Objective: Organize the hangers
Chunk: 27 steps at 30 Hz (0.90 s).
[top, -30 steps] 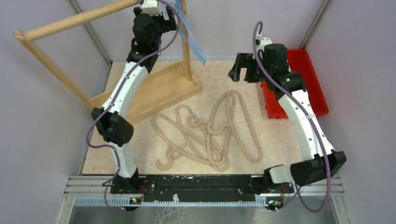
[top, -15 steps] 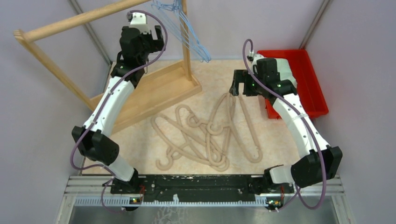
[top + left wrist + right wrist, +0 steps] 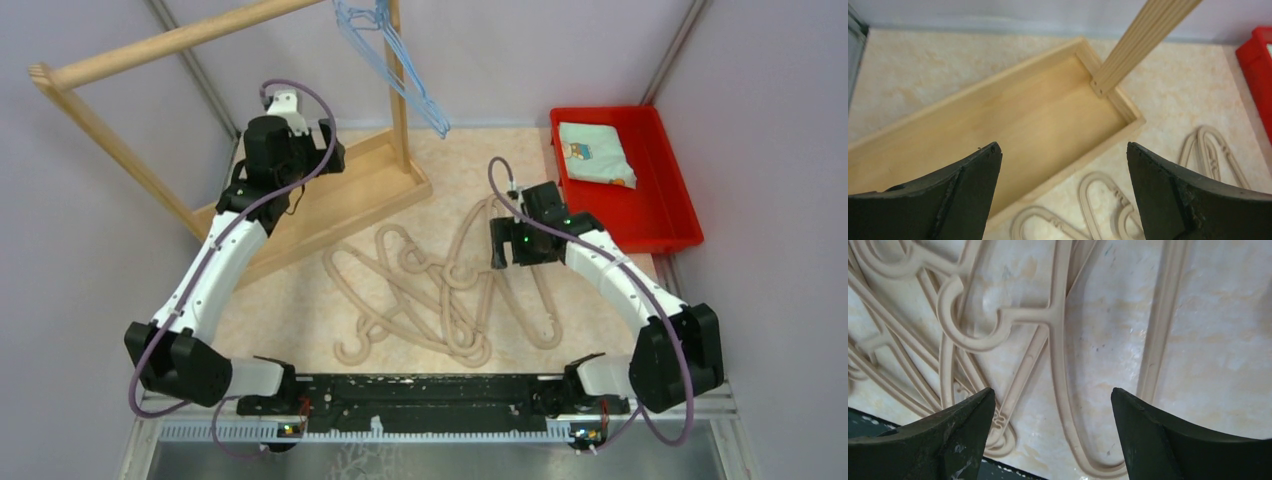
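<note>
Marbled table: beige hangers lie tangled at frame centre; blue hangers hang top centre. Left gripper and right gripper: jaws apart, empty. Hangers likely light, stiff, smooth; grip a straight arm.

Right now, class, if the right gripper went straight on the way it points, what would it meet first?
Probably the beige hangers lying tangled on the table: the right gripper points down at them, open, though depth is unclear.

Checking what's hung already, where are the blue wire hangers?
Top view: the blue wire hangers hang on the wooden rack, at the rail's end beside the upright post, left of the red bin.
</note>
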Each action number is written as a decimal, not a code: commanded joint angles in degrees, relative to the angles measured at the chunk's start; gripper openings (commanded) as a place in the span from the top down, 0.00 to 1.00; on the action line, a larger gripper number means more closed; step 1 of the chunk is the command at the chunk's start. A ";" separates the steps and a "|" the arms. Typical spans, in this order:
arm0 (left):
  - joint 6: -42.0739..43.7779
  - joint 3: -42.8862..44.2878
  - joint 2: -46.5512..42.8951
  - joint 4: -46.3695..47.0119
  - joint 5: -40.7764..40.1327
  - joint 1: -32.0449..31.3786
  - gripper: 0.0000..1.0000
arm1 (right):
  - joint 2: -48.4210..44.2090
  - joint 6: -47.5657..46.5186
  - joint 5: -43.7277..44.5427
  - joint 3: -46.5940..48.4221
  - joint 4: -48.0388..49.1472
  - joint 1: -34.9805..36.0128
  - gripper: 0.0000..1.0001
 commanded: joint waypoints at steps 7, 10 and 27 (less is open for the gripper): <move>-9.07 -13.17 -8.07 -7.62 4.02 0.62 0.00 | -4.89 8.64 5.60 -11.61 5.90 6.65 0.17; -10.29 -15.11 -10.10 -10.48 3.69 0.61 0.00 | -4.90 10.58 8.71 -14.60 7.85 6.60 0.17; -11.41 -22.48 -19.37 -12.75 -1.71 0.72 0.00 | -1.47 15.95 6.90 -22.55 10.17 7.27 0.33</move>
